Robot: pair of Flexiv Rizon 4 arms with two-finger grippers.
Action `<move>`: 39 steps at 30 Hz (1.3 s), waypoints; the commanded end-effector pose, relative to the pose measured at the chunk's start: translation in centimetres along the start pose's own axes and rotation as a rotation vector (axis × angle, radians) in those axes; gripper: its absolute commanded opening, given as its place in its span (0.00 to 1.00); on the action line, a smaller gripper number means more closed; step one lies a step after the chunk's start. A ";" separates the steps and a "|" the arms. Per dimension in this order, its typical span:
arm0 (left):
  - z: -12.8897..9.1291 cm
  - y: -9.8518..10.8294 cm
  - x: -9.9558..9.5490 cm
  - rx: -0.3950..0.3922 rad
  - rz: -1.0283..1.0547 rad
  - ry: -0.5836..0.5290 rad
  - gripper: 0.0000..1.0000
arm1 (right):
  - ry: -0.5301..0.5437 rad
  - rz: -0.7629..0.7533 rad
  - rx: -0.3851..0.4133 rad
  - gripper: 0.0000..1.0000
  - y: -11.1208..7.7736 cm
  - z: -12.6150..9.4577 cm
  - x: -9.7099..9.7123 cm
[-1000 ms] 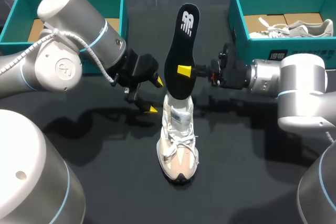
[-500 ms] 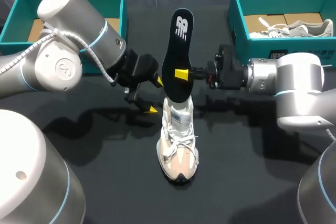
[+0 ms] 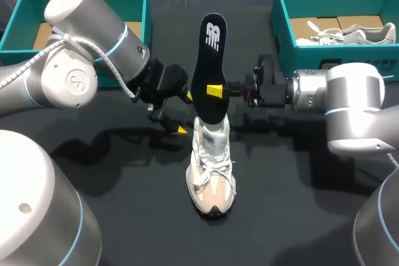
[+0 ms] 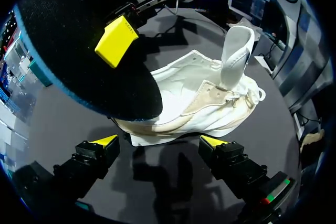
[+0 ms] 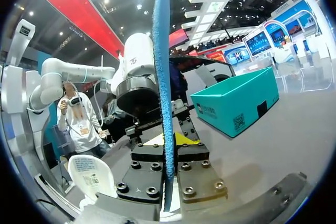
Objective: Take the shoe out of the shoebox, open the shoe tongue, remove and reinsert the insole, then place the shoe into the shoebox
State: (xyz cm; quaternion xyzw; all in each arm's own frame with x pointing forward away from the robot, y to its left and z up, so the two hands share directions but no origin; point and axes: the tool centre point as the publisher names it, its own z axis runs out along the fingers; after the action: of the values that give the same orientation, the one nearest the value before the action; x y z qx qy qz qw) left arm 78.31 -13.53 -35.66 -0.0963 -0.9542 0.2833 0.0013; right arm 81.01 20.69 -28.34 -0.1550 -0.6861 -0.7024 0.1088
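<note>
A white and beige shoe [image 3: 212,175] stands on the black table, toe toward the front edge, tongue [image 4: 235,56] raised. Above its heel opening my right gripper [image 3: 214,90] is shut on a black insole [image 3: 209,54], held upright with its lower end at the shoe's opening. In the right wrist view the insole's blue edge [image 5: 160,51] rises from between the shut fingers [image 5: 169,141]. My left gripper [image 3: 184,113] stands open just left of the shoe's heel. In the left wrist view its fingers [image 4: 160,142] straddle empty space short of the shoe's side [image 4: 194,111].
A teal shoebox [image 3: 282,17] at the back right holds another pale shoe [image 3: 352,32]. A second teal box [image 3: 28,10] sits at the back left, partly behind my left arm. Bare black table lies in front of the shoe.
My right gripper has shifted the insole a little to the left and lower, toward the shoe's opening. The left arm and the shoe have stayed put.
</note>
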 end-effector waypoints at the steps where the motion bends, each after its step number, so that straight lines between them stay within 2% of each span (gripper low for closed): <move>1: 0.0 0.0 0.1 -0.001 0.001 -0.002 1.00 | -0.009 -0.001 0.008 0.00 0.1 0.1 0.4; 39: 0.0 0.0 0.1 -0.001 0.001 -0.002 1.00 | -0.068 0.028 -0.002 0.00 -2.5 0.4 1.1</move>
State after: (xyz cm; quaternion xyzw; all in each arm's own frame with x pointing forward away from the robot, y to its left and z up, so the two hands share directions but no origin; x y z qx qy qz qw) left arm 78.31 -13.53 -35.66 -0.0963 -0.9542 0.2833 0.0013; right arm 79.28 21.03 -30.10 -0.1874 -0.6849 -0.6976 0.0952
